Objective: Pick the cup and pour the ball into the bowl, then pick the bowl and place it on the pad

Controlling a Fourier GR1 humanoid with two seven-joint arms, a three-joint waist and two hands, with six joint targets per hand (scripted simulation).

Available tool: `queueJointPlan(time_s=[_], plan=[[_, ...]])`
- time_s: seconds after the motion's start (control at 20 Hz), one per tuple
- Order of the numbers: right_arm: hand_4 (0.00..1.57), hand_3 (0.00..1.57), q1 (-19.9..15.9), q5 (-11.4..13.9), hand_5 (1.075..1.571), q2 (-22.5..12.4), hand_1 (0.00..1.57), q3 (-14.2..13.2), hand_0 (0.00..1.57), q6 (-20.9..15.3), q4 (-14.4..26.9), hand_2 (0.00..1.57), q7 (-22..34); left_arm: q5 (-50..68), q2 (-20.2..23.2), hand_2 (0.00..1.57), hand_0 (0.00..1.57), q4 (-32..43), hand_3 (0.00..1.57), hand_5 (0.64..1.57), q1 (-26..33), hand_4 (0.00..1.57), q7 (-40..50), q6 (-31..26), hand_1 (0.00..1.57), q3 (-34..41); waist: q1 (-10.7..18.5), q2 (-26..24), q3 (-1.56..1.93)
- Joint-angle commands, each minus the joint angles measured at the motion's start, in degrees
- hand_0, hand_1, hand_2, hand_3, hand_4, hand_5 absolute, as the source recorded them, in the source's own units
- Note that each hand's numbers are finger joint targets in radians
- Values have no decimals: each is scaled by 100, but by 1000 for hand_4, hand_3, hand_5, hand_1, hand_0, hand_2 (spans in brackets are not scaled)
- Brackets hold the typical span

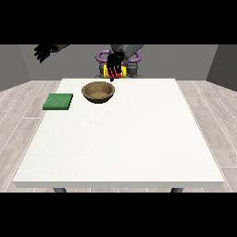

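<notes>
Item: round brown wooden bowl (98,91), on the large white bench (125,139), far side, left of centre.
Item: flat green square pad (58,102), near the bench's left edge, well apart from the bowl.
Item: small yellow cup (116,74), partly hidden, held just above and behind the bowl's rim, seemingly tipped; ball not discernible.
Robot hand at the view's right (115,64): fingers curled round the cup.
Robot hand at the view's left (45,51): raised off the bench, fingers spread, holding nothing; nearer the pad.

White table (139,139) with bowl (98,92), green pad (58,102)
</notes>
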Motion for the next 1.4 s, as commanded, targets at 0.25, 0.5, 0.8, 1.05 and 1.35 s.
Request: queueJointPlan(time_s=[0.25, 0.5, 0.8, 1.05, 1.35], plan=[[711, 0, 173, 188, 1569, 238, 0, 148, 0, -198, -45, 0, -49, -244, -16, 1178, 0, -912, 1473, 1571, 62, 913, -137, -1144, 0, -69, 161, -79, -5], [711, 0, 343, 55, 1569, 147, 0, 30, 0, -108, -172, 0, -24, 616, 553, 1571, 0, -1322, 1194, 1557, 842, 1140, -640, 355, 0, 746, 288, -13, -15], [711, 0, 175, 145, 1570, 380, 0, 123, 0, -462, -110, 0, 146, 2585, 109, 928, 974, -2558, 577, 1571, 1255, 1236, -1618, 1533, 974, 2112, 810, 654, -77], [700, 0, 77, 209, 1570, 608, 0, 201, 0, -655, -134, 0, 73, 4869, -10, 0, 0, -3852, 0, 1497, 1195, 407, -2126, 1243, 0, 3155, 985, 976, -114], [417, 0, 372, 300, 1570, 964, 0, 52, 0, -1201, -191, 0, -297, 7081, 854, 0, 0, -4550, 0, 1500, 1436, 214, -2784, -810, 0, 4432, 1659, 1191, -53]])
